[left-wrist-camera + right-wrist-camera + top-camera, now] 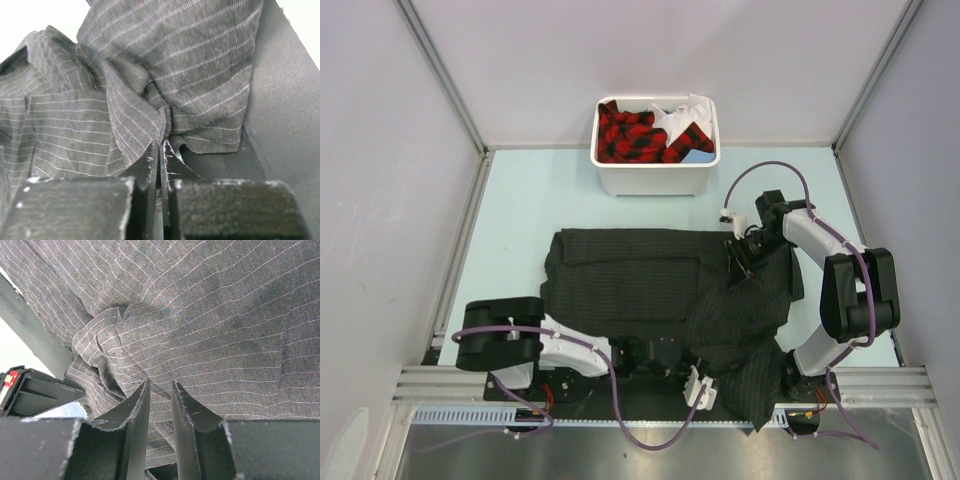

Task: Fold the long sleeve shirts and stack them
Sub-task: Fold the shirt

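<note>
left gripper [161, 147] on crosswise shirt [630, 275]

shirt [620, 280] charcoal, fine pale pinstripes; bin [655, 180] white; cloth [630, 135] inside red-black plaid; table [520, 200] pale blue.

A pale blue tabletop [520, 205] is enclosed by plain white walls [660, 50] on the left, right and far sides. An aluminium rail [440, 383] crosses its near edge.

loc: robot lab test cell | evid: plain white wall panels [660, 50], alu frame rails [450, 383], pale-blue table [520, 200]
</note>
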Robot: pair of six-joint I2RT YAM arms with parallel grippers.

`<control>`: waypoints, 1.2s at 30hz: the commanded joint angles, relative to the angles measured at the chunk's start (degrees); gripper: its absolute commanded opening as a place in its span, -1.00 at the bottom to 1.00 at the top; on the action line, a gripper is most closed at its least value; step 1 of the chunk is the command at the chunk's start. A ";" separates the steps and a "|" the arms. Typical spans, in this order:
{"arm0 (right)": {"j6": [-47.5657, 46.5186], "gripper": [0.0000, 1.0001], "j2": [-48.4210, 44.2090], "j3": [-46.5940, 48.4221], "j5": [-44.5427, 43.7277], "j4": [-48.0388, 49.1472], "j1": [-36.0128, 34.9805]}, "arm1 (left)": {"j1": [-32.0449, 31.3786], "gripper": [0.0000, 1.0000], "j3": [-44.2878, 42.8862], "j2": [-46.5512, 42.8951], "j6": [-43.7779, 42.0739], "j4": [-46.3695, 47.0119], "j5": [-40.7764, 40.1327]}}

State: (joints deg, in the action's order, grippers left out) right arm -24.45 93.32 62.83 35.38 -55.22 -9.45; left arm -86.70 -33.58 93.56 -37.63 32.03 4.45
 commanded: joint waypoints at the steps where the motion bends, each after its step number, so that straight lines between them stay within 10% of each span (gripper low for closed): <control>1: -0.07 -0.39 -1.38 0.72 -0.13 0.03 0.49 | 0.03 -1.00 -2.63 -6.26 1.50 -3.19 2.23; 9: -1.74 -0.25 -2.61 2.74 1.53 -1.20 1.28 | 5.56 -1.00 -8.16 -14.54 11.85 -14.87 7.14; 17: -8.50 0.46 -12.10 5.02 13.74 -5.77 11.19 | 17.34 -1.00 -12.90 -17.71 27.68 -17.35 12.07; 23: -28.44 0.39 -19.21 4.59 22.55 -23.95 17.54 | 20.78 -1.00 -12.65 -16.65 29.98 -15.07 14.09; 36: -36.99 0.34 -29.41 -3.85 19.21 -19.31 7.98 | 21.13 -1.00 -10.98 -16.83 28.75 -13.31 16.29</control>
State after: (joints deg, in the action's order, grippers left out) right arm -56.03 67.81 59.51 54.48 -73.95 1.87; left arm -65.82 -44.69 77.58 -9.50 15.77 18.87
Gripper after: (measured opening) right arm 0.674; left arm 0.009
